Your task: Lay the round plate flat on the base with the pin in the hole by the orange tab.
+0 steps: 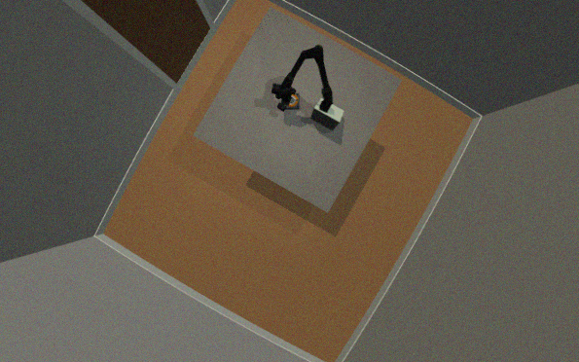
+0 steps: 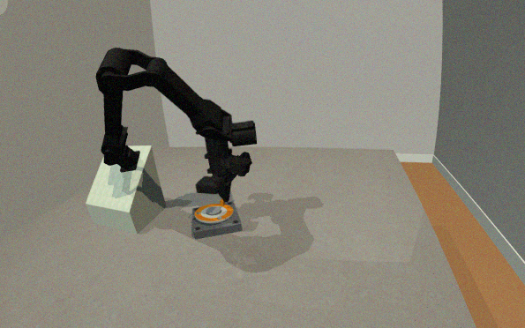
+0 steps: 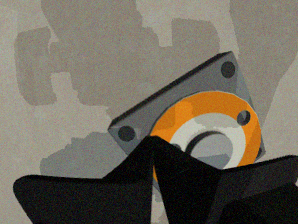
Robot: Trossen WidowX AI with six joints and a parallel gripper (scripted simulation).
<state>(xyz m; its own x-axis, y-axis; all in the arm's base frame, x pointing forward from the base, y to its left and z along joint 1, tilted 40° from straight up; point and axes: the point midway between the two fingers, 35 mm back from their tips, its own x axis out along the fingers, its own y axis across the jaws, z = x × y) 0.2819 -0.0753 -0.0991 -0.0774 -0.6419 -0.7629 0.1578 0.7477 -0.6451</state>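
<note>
The round orange and white plate (image 1: 295, 101) (image 2: 229, 212) (image 3: 215, 101) sits around the grey post (image 2: 213, 211) (image 3: 214, 150) on the dark square base (image 2: 218, 231). Whether it lies fully flat is hard to tell. Its orange tab (image 2: 221, 203) stands at the far rim in the exterior view, close beside the fingertips. My gripper (image 2: 226, 200) (image 3: 150, 141) is shut and empty, its tips at the plate's rim; contact cannot be made out. Two holes show in the plate. The pin is not discernible, and the fingers hide the near part of the plate.
The pale block (image 1: 330, 112) (image 2: 112, 213) under the arm's foot stands left of the base in the exterior view. The arm arches over from it. Dark holes mark the base's corners. The grey table top (image 1: 279, 151) (image 2: 346, 287) ends at the orange-brown floor (image 1: 221, 243) (image 2: 478, 256).
</note>
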